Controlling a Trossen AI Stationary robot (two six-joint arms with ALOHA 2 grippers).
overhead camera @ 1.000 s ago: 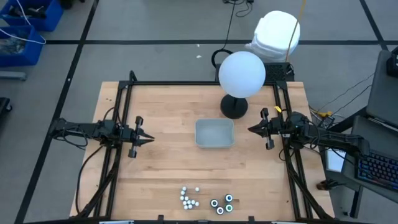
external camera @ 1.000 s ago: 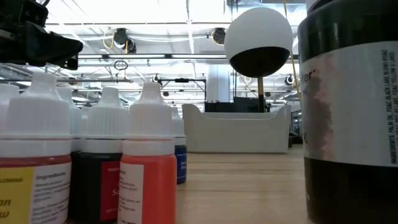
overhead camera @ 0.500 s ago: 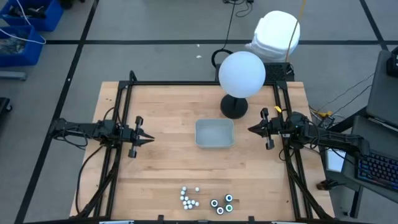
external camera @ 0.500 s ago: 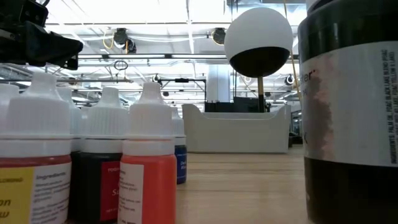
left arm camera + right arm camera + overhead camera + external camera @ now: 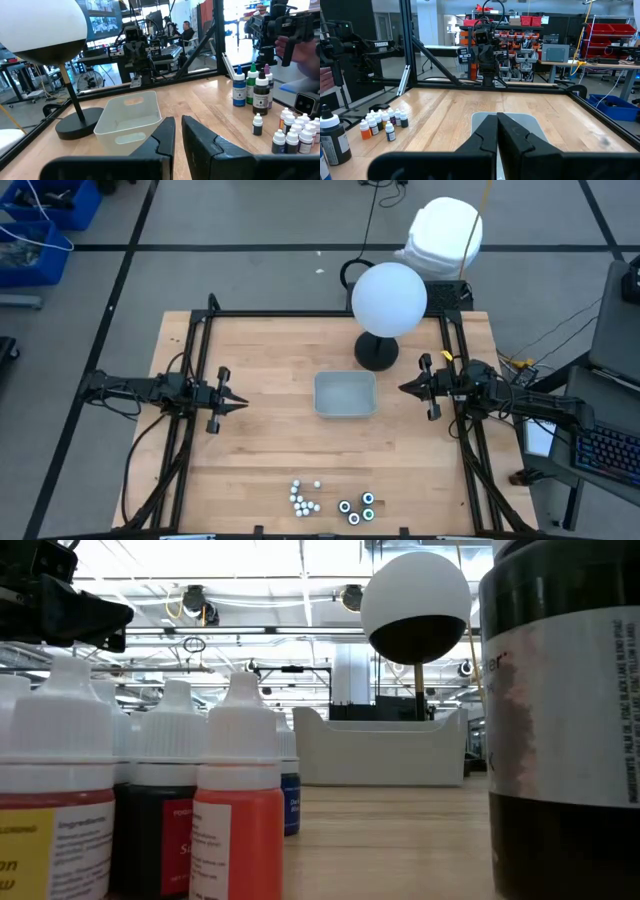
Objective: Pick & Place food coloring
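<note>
Faintly, "TROSSEN" on frame sign (image 5: pixel 384 44), bottle labels (image 5: pixel 627 715) partly readable

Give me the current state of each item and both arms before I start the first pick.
Left gripper: fingers shut, empty, poised at the table's left side.
Right gripper: fingers shut, empty, poised at the right side.
Food coloring bottles: upright, capped, clustered at the near edge, none picked.
Larger dark bottles: upright beside that cluster.
Tray: at table centre, empty.
Globe lamp: upright behind the tray.
</note>
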